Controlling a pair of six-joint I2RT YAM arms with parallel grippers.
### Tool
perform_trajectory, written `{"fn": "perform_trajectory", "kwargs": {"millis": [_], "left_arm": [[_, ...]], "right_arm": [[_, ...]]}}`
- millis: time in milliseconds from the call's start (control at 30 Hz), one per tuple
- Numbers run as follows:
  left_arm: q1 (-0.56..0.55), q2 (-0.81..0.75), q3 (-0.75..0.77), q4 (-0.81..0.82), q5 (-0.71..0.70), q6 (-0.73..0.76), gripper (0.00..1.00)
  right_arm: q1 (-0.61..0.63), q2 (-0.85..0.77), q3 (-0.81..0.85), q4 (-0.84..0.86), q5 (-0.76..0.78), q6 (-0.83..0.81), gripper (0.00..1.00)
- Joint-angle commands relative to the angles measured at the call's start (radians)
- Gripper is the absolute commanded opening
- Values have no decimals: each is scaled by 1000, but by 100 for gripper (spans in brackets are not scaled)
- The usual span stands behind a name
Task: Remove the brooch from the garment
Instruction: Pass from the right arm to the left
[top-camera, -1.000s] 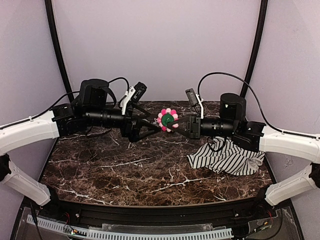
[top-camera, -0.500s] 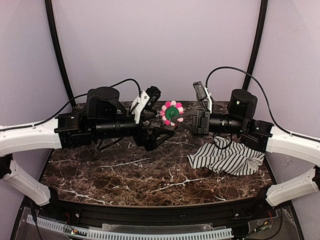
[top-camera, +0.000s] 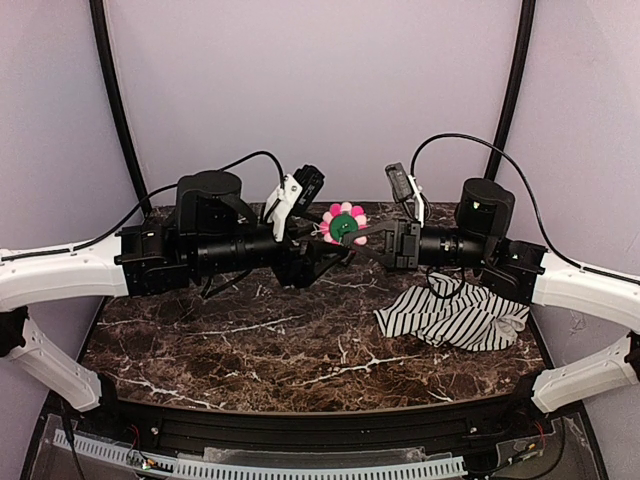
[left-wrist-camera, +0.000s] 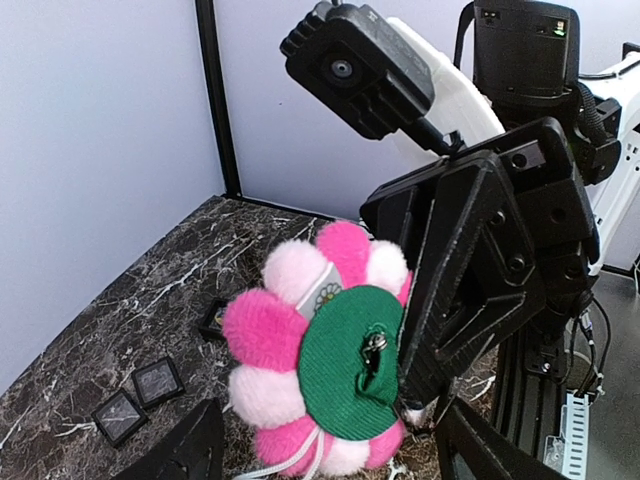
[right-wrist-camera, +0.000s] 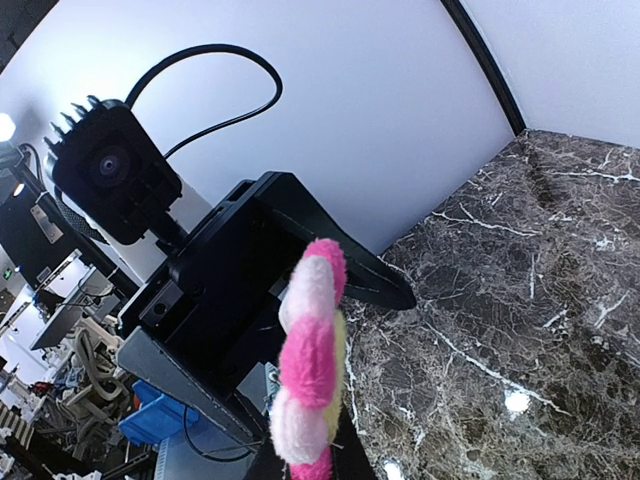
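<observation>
The brooch (top-camera: 343, 225), a fluffy flower of pink and white petals, hangs in the air above the back of the table. My right gripper (top-camera: 359, 232) is shut on its edge from the right. In the left wrist view its green felt back (left-wrist-camera: 350, 365) with the metal pin faces me. My left gripper (top-camera: 328, 257) stands open just left of and below the brooch, its fingers (left-wrist-camera: 195, 450) wide on either side without touching it. The striped garment (top-camera: 455, 315) lies crumpled on the table under the right arm, apart from the brooch.
Small black square frames (left-wrist-camera: 160, 380) lie on the marble table (top-camera: 250, 340) near the back left corner. Lilac walls close in the back and sides, with black posts (top-camera: 112, 90) in the corners. The two wrists face each other closely.
The right gripper has lifted the brooch higher. The left arm has risen and pushed right, bringing its fingers around the brooch; they have started to narrow.
</observation>
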Motion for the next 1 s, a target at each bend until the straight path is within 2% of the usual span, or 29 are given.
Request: {"fn": "perform_trajectory", "kwargs": {"millis": [0,700,967], "left_arm": [[-5,-24,-5,48,43,-9,69],[-5,-40,-39,82,173,-41,33],[-4,-35,-38,92,222,-86,27]], "right_arm": [[-4,-1,21,20,-27,-4,0],[-4,-14,6,22,-77,-29,0],[-4,-28,-11,38,-96,-40,0]]}}
